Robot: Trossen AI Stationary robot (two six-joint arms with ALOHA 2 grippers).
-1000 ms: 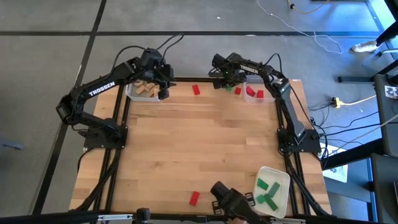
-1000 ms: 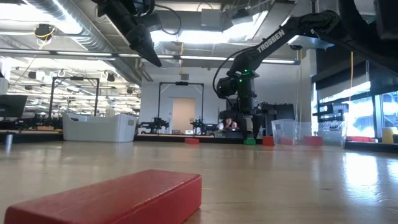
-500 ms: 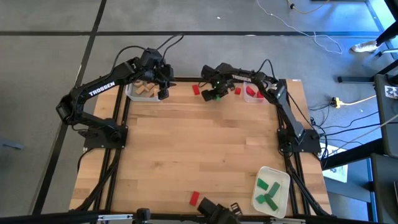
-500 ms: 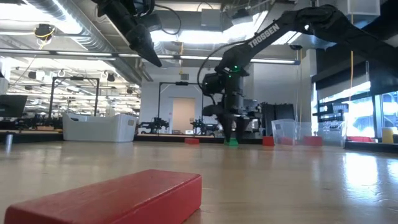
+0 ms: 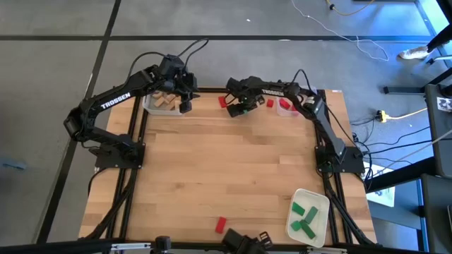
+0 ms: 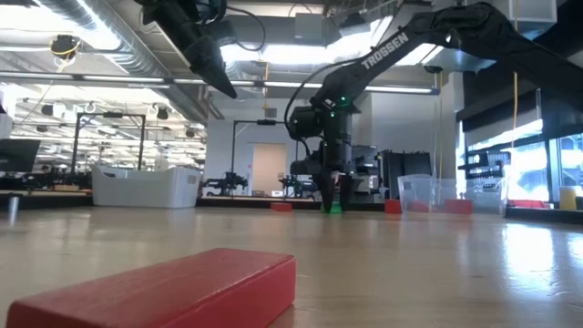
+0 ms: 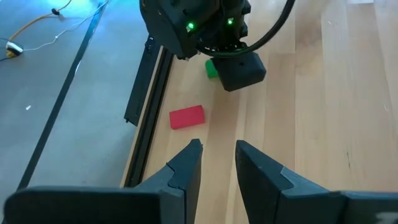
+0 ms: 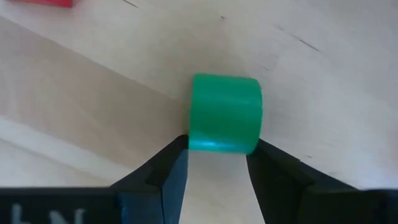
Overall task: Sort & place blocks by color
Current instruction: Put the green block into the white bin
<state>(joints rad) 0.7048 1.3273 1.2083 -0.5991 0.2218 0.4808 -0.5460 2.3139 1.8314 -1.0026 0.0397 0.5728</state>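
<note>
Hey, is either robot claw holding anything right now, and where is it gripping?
The right claw pinches a green block by its two opposite sides, near one end. The left claw holds nothing.

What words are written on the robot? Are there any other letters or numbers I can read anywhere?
"TROSSEN": white letters on the left arm, high view.
"TROSSEN": white letters on the right arm, low view.
White lettering at the bottom edge of the right wrist view: cut off, unreadable.
The blocks, bins and tray show no writing.

Right claw (image 5: pixel 241 107) hangs low at the far edge, fingers clamped; left claw (image 5: pixel 185 106) raised, slightly parted.
</note>
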